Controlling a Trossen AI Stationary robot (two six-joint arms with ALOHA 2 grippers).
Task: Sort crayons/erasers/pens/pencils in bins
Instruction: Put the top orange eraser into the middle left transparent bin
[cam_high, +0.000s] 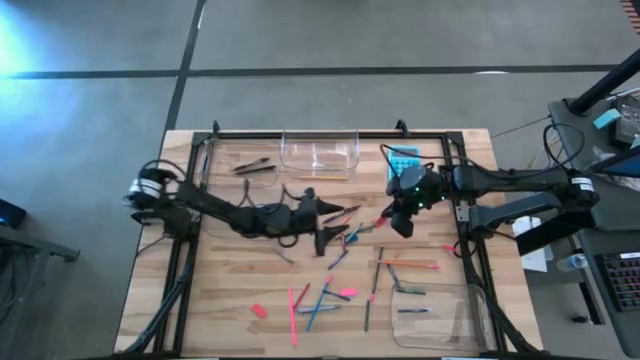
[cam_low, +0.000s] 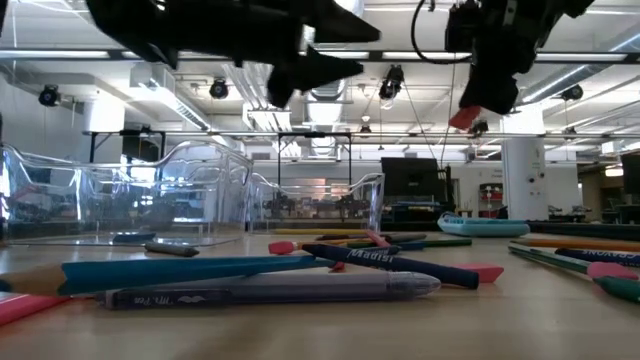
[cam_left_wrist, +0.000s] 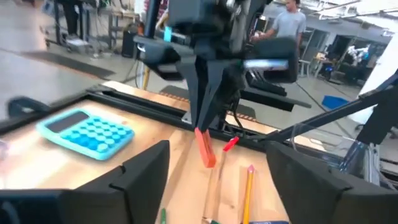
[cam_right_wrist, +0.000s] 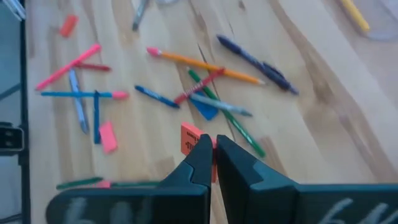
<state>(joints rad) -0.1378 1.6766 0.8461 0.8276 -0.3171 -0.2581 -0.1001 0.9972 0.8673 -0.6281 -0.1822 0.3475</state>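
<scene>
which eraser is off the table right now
The orange-red eraser pinched in the right tool, hanging above the scattered pens. The pink erasers lie flat on the wood, untouched.

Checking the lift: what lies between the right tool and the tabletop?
Only air. In the low view the right tool, shut on a red eraser, hangs well above the table; the pens lie below.
</scene>
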